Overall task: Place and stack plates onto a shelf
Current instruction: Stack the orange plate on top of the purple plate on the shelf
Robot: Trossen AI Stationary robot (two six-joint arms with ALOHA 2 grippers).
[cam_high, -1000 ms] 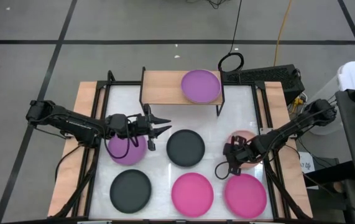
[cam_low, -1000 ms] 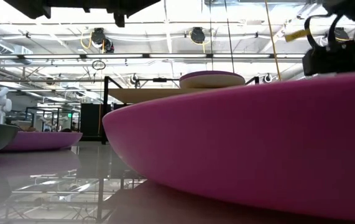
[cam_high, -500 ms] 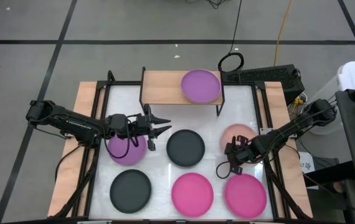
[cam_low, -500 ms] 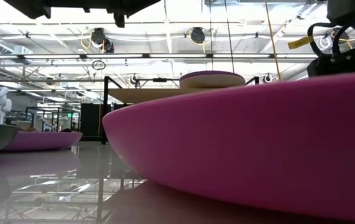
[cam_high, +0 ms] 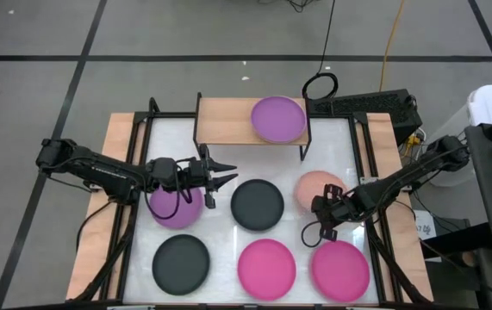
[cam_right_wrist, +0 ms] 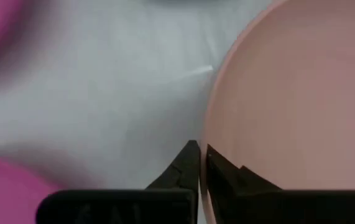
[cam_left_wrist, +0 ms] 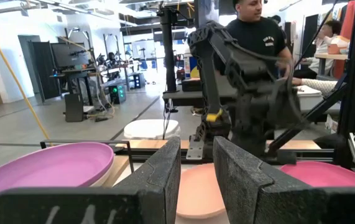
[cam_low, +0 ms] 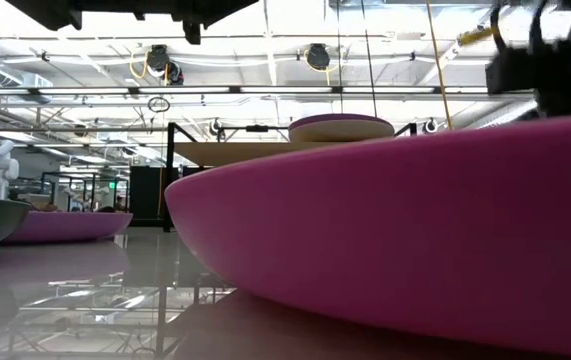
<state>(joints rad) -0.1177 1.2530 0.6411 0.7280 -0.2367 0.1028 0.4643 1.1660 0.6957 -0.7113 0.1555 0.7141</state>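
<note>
The white table [cam_high: 332, 146] carries nearly everything, and the shelf [cam_high: 224, 120] stands at its far edge with one purple plate [cam_high: 278, 118] on its right half; the left half is bare wood. Out in front of the shelf lie a second purple plate [cam_high: 170, 209], a black plate [cam_high: 257, 204] with another black plate [cam_high: 181, 263] farther out, and two hot pink plates [cam_high: 267, 267] farthest from the shelf.

What just moved is the beige plate [cam_high: 314, 185]. A second ago it sat mostly under the right arm, farther from the shelf; now it has slid inward and nearer the shelf's right end, with most of it showing. The right gripper [cam_high: 323, 209] is clamped on its near rim, fingers pinched together with the edge between them in the wrist view. I'd say the carry has begun, and the plate is likely bound for the shelf.

The left gripper [cam_high: 224, 176] hasn't budged: it hangs over the purple plate on the table, fingers apart and holding nothing
</note>
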